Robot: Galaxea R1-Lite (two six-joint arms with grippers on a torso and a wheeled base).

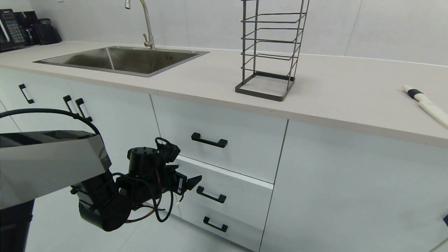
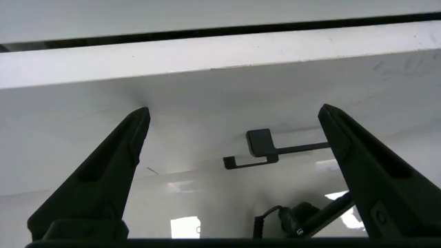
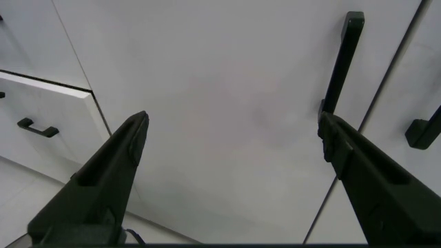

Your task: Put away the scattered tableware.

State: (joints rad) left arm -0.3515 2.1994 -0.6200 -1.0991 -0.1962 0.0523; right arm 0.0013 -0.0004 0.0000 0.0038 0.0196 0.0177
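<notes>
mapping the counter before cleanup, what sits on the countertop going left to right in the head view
black appliances -> sink -> wire rack -> white utensil with a black band

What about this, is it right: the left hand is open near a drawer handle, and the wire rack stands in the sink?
Not quite. In the head view the wire rack stands on the counter beside the sink, not in it. The left hand is open near a drawer handle.
</notes>
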